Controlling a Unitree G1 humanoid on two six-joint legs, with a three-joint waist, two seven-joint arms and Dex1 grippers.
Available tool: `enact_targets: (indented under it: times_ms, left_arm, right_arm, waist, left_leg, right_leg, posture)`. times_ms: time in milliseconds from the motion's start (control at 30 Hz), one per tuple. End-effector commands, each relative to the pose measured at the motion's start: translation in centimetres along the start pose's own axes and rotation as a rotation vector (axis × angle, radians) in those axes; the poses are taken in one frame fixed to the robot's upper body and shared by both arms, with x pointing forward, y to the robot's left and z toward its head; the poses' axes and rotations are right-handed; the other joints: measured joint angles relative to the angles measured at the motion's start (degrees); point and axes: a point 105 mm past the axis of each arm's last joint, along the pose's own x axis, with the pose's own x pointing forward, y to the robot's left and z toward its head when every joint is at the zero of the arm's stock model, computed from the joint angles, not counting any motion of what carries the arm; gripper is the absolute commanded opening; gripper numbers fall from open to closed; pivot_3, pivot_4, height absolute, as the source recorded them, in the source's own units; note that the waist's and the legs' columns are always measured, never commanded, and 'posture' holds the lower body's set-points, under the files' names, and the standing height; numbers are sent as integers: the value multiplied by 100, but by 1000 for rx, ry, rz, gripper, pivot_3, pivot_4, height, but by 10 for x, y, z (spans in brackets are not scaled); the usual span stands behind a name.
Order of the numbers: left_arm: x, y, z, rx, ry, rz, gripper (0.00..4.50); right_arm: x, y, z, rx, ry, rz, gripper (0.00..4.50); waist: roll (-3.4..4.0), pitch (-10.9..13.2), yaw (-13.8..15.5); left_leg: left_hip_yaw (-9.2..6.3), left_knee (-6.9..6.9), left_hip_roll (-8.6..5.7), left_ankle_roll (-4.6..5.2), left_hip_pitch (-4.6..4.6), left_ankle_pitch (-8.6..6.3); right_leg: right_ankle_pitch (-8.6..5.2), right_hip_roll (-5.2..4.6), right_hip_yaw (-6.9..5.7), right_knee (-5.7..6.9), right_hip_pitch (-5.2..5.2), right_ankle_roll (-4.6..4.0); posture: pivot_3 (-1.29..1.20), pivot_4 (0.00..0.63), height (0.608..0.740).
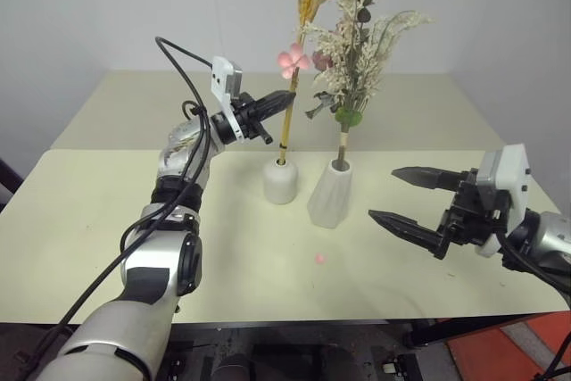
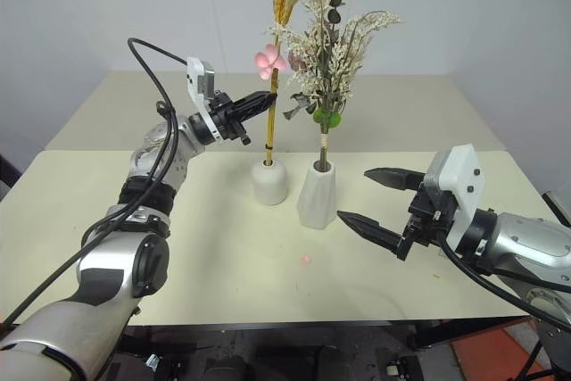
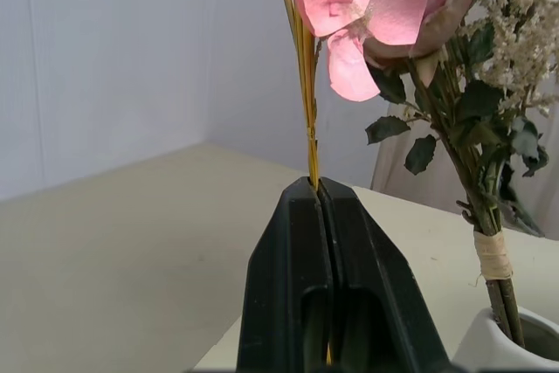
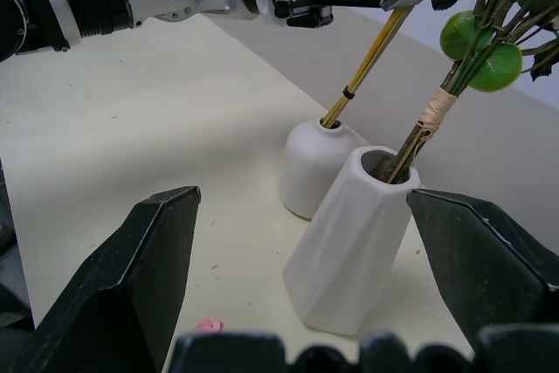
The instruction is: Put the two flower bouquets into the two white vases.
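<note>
Left hand (image 1: pixel 287 98) pinches the slim yellow-straw bouquet (image 1: pixel 294 86) just below its pink blossom, its foot inside the short rounded white ceramic vase (image 1: pixel 280 181) on the counter; light, brittle stems likely want gentle mid-stem grips, while the right hand (image 2: pixel 370 198) gapes wide beside the taller tapered vase.

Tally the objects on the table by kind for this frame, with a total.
White vases: 2, the short round vase and the taller tapered vase.
Flower bouquets: 2, the slim yellow-stemmed bouquet in the short vase and the bushy cream-white bouquet in the taller one.
Loose pink petals: 1, the petal on the table.
Total: 5
</note>
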Motion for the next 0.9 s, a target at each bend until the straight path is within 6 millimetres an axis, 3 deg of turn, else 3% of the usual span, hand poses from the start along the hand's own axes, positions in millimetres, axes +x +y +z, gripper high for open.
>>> enact_targets:
  times_ms: [33,900]
  left_arm:
    - [2,-3,8,52,-23,-13,29]
    - [-7,-4,-19,41,40,8,29]
  right_arm:
    - [-1,2,9,-34,-33,-1,4500]
    - [0,1,7,-39,-34,-5,4500]
  waist:
    - [0,0,0]
    - [0,0,-2]
  left_leg:
    - [0,0,0,0,0,0]
    - [0,0,1,0,3,0]
  right_leg:
    - [0,0,0,0,0,0]
    - [0,0,1,4,1,0]
  posture:
    - [0,150,740]
    - [0,150,740]
